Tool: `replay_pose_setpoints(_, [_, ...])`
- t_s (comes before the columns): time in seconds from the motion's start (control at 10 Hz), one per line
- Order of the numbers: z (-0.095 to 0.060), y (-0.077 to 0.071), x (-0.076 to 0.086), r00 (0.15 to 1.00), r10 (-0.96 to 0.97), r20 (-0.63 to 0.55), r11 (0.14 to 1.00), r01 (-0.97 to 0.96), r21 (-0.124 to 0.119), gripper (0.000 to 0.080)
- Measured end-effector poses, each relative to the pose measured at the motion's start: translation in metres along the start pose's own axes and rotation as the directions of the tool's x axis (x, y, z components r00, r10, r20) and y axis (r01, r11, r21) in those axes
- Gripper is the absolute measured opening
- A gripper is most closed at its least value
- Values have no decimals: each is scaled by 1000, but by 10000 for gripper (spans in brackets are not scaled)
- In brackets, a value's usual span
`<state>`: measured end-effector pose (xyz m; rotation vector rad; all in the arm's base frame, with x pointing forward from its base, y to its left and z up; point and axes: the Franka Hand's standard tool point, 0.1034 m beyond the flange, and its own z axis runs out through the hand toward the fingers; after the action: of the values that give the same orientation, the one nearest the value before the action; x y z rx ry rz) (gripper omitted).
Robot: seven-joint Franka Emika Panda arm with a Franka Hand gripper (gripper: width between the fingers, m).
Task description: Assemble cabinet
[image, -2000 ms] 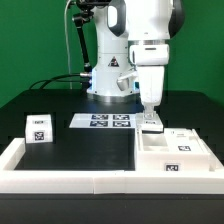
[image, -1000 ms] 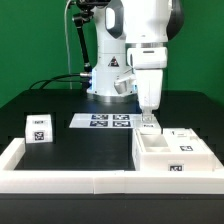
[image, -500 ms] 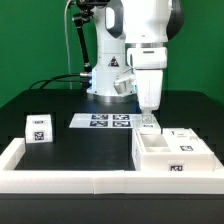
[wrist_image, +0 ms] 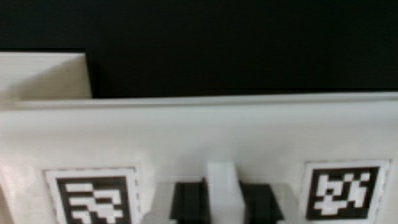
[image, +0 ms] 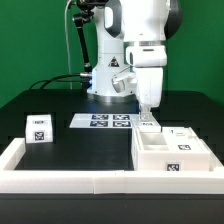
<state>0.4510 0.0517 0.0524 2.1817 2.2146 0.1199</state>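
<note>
white cabinet body [image: 152,163] sits on the black desk [image: 80,145] at the exterior view's right, inside the low border frame [image: 60,178]. a small tagged insert piece [image: 38,127] stands well apart at the left, with the marker board [image: 103,121] between them further back. gripper [image: 148,119] hangs at the body's rear edge; in the wrist view its fingers [wrist_image: 187,205] are narrow, flanking a thin white rib [wrist_image: 217,185], but cannot tell if it's clamped.

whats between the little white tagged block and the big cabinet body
Exterior view: the marker board lies between the block and the cabinet body, set slightly farther back; the rest of that stretch is bare black table.
</note>
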Motion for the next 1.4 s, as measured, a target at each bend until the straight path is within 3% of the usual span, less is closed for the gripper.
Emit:
replay_pose_setpoints(0.2, [2, 0, 0, 1000, 1, -1, 1000, -1, 3, 69])
replay_pose_setpoints(0.3, [3, 12, 0, 1000, 4, -5, 1000, -4, -8, 69])
replay_pose_setpoints(0.4, [3, 24, 0, 1000, 5, -1, 1000, -5, -3, 69])
replay_pose_setpoints(0.7, [1, 38, 1, 1000, 23, 10, 1000, -24, 17, 69])
replay_pose_setpoints(1.0, [1, 38, 1, 1000, 24, 9, 1000, -24, 16, 69])
replay_pose_setpoints(1.2, [2, 36, 0, 1000, 21, 2, 1000, -21, 1, 69])
replay_pose_setpoints(1.4, [1, 52, -1, 1000, 16, 16, 1000, -17, 26, 69])
